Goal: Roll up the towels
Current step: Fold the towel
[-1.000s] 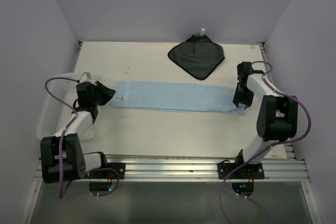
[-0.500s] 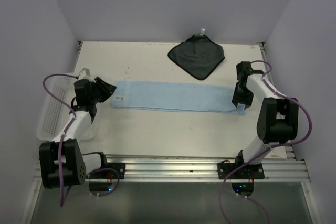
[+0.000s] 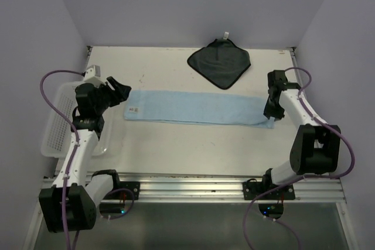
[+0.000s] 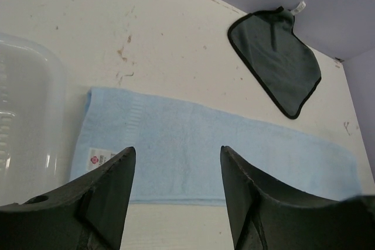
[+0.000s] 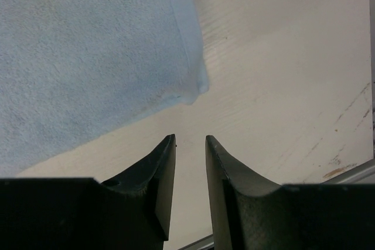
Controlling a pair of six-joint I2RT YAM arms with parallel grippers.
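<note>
Left gripper (image 3: pixel 119 91): raised beside left end of light blue cloth towel (image 3: pixel 199 108), jaws wide, empty. Right gripper (image 5: pixel 190 139): low at its right corner, jaws narrowly parted, empty. White mesh basket (image 3: pixel 54 128): partly hidden behind left arm.

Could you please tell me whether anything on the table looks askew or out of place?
Only slightly: the dark towel lies flat but turned cornerwise at the far edge, unlike the light blue towel, a long strip running straight across the table. Neither is rolled. Nothing looks spilled or damaged.
</note>
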